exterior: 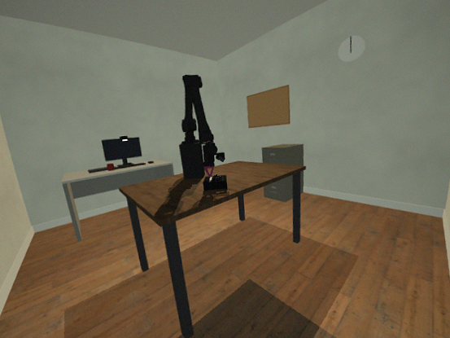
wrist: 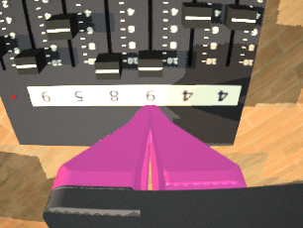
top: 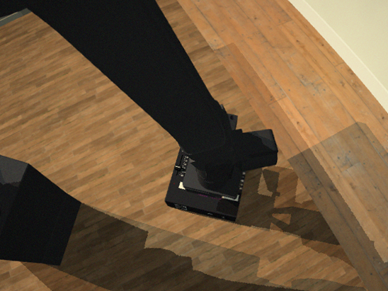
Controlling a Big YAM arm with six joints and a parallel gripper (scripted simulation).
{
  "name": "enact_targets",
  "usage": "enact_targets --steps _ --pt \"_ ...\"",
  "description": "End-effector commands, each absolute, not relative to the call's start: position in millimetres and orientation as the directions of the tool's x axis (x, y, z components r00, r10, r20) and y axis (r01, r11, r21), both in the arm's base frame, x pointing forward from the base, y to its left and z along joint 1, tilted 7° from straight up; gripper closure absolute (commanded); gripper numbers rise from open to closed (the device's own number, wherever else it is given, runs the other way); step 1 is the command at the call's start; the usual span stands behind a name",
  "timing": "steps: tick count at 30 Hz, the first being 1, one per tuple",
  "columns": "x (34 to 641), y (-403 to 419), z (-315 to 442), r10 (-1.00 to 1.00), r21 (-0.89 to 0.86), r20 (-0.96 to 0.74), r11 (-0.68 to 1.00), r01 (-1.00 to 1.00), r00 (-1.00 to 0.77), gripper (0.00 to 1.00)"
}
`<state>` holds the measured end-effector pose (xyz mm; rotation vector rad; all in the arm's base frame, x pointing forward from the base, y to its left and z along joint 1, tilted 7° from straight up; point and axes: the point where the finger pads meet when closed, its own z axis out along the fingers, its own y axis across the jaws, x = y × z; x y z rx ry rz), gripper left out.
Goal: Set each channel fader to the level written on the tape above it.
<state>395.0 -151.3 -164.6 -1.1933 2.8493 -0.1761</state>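
Observation:
The black lighting desk (top: 202, 203) (exterior: 215, 184) (wrist: 251, 61) stands on the wooden table (top: 82, 134) (exterior: 261, 174). In the wrist view a white tape strip (wrist: 95, 96) carries six digits, upside down here. Above it six fader caps show: two low near the tape (wrist: 108, 64) (wrist: 151, 62), one at the left (wrist: 29, 61), one higher (wrist: 58, 26), and two high at the right (wrist: 198, 14) (wrist: 244, 15). A further cap (wrist: 5, 46) is cut off at the left edge. My pink-fingered gripper (wrist: 151, 114) (exterior: 210, 171) is shut and empty. Its tip hangs over the tape by the fourth digit. In the top view the arm hides it.
The arm's base (top: 22, 217) (exterior: 191, 159) stands on the table behind the desk. The table's edge (top: 334, 169) runs to the right of the desk. A second desk with a monitor (exterior: 121, 149) and a filing cabinet (exterior: 283, 172) stand by the walls.

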Motion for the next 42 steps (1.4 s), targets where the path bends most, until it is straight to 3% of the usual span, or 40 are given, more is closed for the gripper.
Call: enact_targets --steps 1,42 --pt "402 -156 -161 -0.719 -0.146 -0.014 0.689 -0.71 -0.695 1.0" --pt "408 -158 -173 -0.72 -0.148 -0.015 0.687 -0.711 -0.693 1.0"
